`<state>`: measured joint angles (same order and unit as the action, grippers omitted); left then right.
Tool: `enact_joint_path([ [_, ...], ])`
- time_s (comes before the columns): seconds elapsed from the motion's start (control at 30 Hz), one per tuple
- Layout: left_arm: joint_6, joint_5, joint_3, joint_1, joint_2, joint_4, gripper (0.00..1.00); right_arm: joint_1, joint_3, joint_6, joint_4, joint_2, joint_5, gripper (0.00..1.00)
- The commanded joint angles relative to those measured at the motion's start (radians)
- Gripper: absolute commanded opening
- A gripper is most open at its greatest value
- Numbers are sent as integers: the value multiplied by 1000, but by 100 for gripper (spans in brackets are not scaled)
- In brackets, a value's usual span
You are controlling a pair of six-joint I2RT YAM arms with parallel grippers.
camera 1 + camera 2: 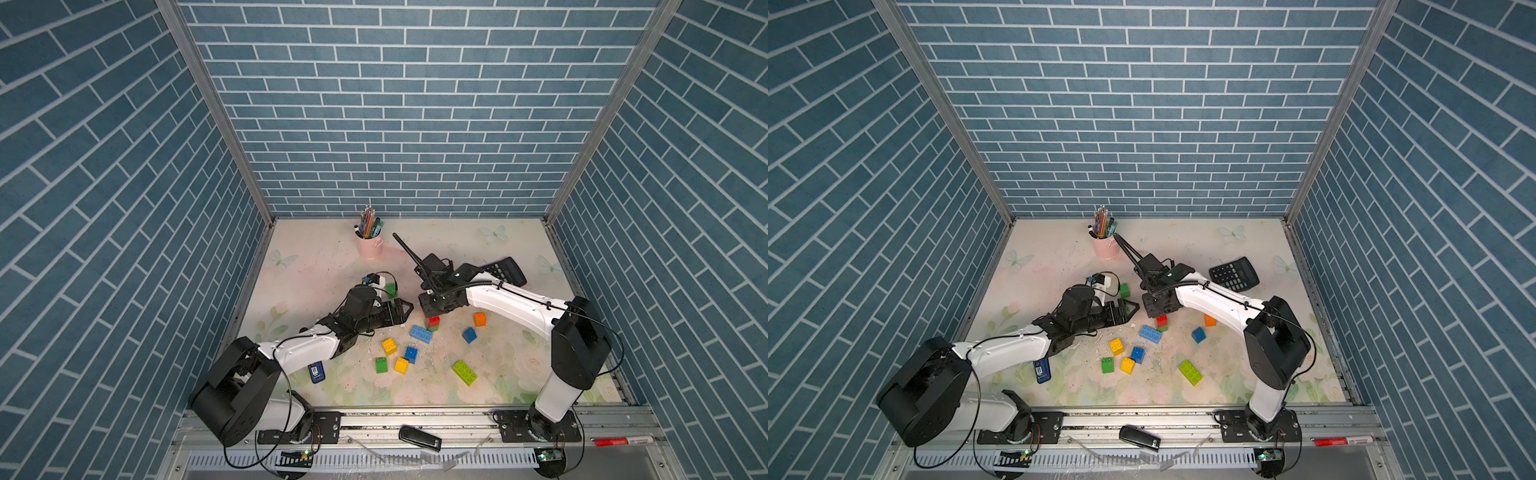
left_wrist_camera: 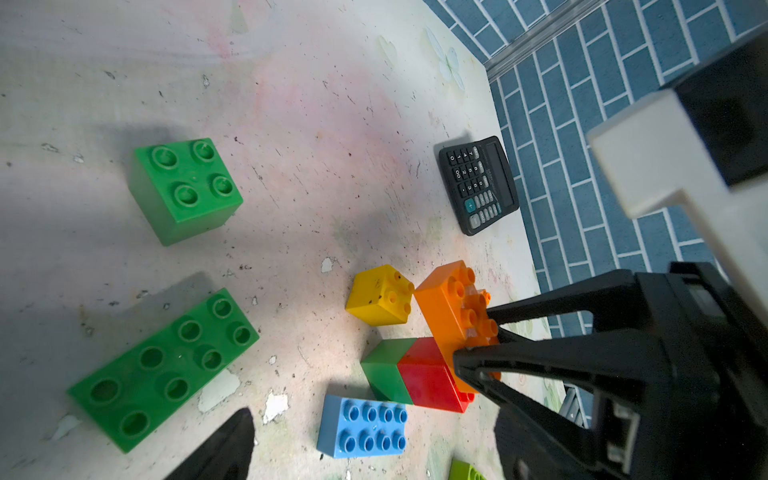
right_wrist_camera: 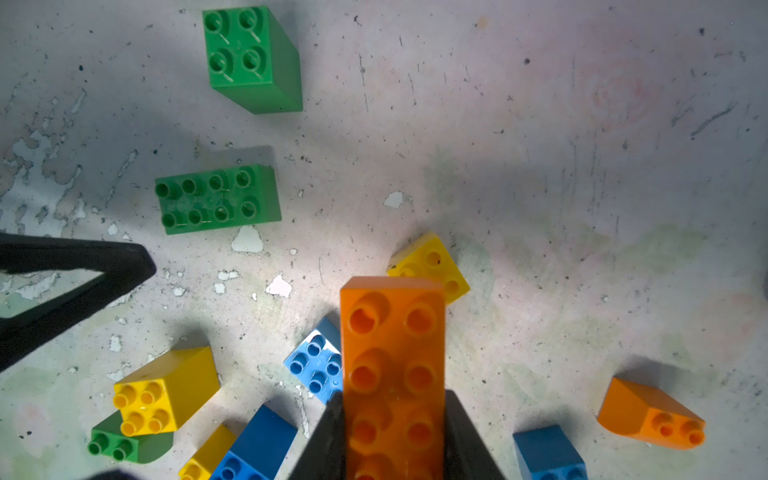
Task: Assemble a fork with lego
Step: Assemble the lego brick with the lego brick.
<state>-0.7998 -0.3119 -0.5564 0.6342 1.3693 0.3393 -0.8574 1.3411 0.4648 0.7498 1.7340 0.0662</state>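
**Orange crossbar above a narrow stem**

The right gripper point(image 3: 392, 419) is clamped on the long orange brick point(image 3: 392, 332), with its jaws on the two long sides. In the left wrist view that brick is over the red brick point(image 2: 432, 374), which sits on a green brick point(image 2: 384, 374). I cannot tell whether the studs are seated at all. The left gripper point(image 1: 405, 313) hangs spread wide and empty just beside the stack, bracing nothing. Whether or not the orange brick is on the small stack yet, off-centre pressure on it could topple the stack onto the yellow brick point(image 2: 380, 297) alongside. The remaining lego lies loose on the table point(image 1: 457, 241): glossy, chunky, studded squares and oblongs in green, blue, yellow and lime
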Motion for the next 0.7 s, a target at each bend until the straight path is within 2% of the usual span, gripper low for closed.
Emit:
enact_joint_path([
  [0.0,13,7,1,-5,-15,-18,92,-5,-74,34,94,20,9,0],
  [0.17,8,10,8,-5,-15,-12,92,-5,-110,82,127,-5,30,0],
  [0.4,9,8,5,-5,-18,-13,92,-6,-118,76,134,-1,40,0],
  [0.67,14,6,1,-4,-19,-17,92,-3,-173,-106,32,-20,-40,0],
])
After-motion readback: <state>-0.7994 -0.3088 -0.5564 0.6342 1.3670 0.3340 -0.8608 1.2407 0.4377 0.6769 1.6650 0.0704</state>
